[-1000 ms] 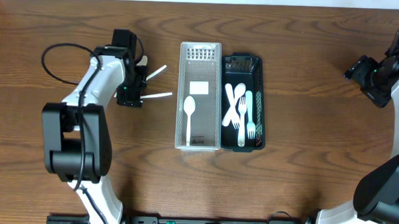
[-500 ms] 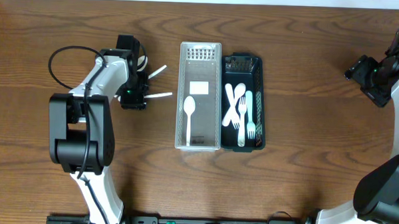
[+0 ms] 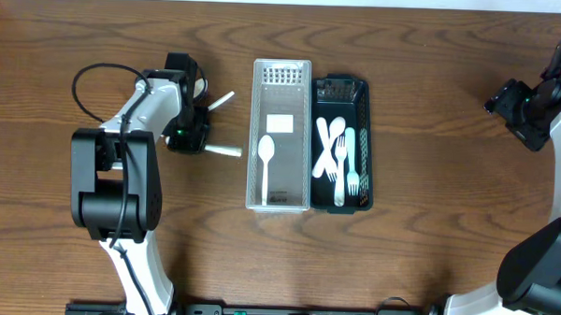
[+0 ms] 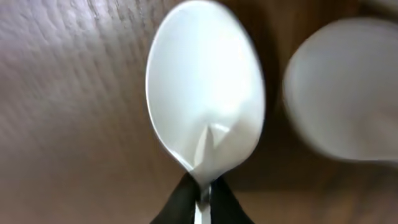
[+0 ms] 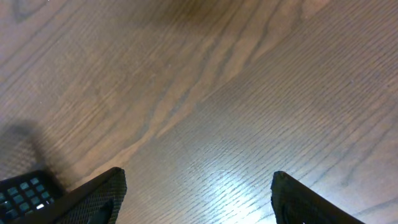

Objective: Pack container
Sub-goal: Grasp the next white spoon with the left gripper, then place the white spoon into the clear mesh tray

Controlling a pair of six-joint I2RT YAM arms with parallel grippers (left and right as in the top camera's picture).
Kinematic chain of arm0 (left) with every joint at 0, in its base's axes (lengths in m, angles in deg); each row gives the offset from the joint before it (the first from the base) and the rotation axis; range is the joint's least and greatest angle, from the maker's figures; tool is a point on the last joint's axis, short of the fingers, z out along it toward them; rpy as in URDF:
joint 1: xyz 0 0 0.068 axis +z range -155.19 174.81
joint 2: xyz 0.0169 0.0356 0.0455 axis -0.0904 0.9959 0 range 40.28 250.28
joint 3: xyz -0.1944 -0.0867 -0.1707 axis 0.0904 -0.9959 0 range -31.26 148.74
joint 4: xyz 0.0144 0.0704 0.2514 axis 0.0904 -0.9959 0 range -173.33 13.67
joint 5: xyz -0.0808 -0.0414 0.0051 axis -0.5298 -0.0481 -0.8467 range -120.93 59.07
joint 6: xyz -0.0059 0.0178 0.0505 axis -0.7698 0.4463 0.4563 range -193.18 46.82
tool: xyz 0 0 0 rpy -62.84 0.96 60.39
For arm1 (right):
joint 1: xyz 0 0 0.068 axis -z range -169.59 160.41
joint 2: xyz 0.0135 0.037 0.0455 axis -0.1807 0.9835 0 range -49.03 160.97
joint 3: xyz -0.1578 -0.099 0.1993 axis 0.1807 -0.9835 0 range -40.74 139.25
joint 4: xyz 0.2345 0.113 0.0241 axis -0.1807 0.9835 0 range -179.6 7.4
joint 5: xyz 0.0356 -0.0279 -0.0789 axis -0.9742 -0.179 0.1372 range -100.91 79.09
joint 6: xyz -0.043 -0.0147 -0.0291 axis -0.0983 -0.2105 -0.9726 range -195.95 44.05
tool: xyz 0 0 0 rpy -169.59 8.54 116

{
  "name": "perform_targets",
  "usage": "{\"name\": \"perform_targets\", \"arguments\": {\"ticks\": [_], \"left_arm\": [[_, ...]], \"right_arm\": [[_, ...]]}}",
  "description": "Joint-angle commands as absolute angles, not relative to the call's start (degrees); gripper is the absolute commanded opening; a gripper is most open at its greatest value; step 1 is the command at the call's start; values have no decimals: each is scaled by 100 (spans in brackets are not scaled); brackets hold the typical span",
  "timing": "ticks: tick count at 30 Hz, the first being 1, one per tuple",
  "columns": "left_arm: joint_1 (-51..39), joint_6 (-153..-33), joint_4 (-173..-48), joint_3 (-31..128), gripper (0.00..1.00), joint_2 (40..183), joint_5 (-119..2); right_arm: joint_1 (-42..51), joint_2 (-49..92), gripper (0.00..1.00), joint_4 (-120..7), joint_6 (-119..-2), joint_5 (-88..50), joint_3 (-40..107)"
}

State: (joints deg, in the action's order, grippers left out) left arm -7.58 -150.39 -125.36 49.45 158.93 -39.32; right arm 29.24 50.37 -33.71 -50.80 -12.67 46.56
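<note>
The clear container [image 3: 257, 110] carries a white label [image 3: 280, 123] too small to read. Just left of it, the left hand [image 3: 195, 140] pinches a glossy white plastic spoon [image 4: 205, 99] by its neck. Far to its right, the right hand [image 5: 199, 186] is spread wide over the worktop [image 5: 217, 93].

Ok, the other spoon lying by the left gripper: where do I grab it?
Take the spoon by its handle, from above, closing across its narrow width. It lies flat, slanted toward the clear bin, and only the handle shows clear of the left arm.
</note>
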Motion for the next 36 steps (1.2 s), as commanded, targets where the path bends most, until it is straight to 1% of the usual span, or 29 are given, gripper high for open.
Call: {"name": "perform_targets", "arguments": {"ticks": [1, 5, 10, 12, 15, 20, 26, 28, 30, 33, 34, 35, 36], "left_arm": [[-749, -13481, -12794, 4873, 6, 15919, -3947], [-752, -12143, -13146, 4930, 6, 15447, -3707], [-806, -10172, -13264, 5065, 6, 14227, -3606], [-946, -9442, -13244, 5177, 6, 13700, -3606], [-1298, -8814, -13137, 5236, 6, 13077, -3604], [-2118, -8775, -12844, 5234, 6, 12789, -3606], [-3033, -8709, -12562, 5218, 6, 13342, -3575], [-3178, -8696, -12462, 5218, 6, 13589, -3451], [-3219, -8723, -12374, 5218, 8, 13832, -3453], [-3221, -8738, -12348, 5218, 17, 14063, -3455], [-3221, -8738, -12313, 5220, 34, 14072, -3455], [-3208, -8736, -12245, 5234, 47, 14059, -3453], [-3186, -8733, -12180, 5282, 61, 14006, -3453]], "right_arm": [[2948, 5074, 78, -3362, -5115, -1289, 4650], [2948, 5074, 78, -3357, -5115, -1289, 4650], [2948, 5074, 79, -3351, -5115, -1289, 4650], [2948, 5074, 80, -3364, -5115, -1289, 4652], [2948, 5074, 80, -3388, -5115, -1289, 4650], [2948, 5074, 80, -3388, -5115, -1289, 4650], [2948, 5074, 80, -3386, -5115, -1289, 4650], [2948, 5074, 80, -3373, -5115, -1289, 4650], [2948, 5074, 80, -3362, -5115, -1286, 4650], [2948, 5074, 80, -3364, -5115, -1289, 4652], [2948, 5074, 80, -3364, -5115, -1289, 4650], [2948, 5074, 80, -3360, -5115, -1289, 4652], [2948, 5074, 80, -3360, -5115, -1289, 4652]]}}
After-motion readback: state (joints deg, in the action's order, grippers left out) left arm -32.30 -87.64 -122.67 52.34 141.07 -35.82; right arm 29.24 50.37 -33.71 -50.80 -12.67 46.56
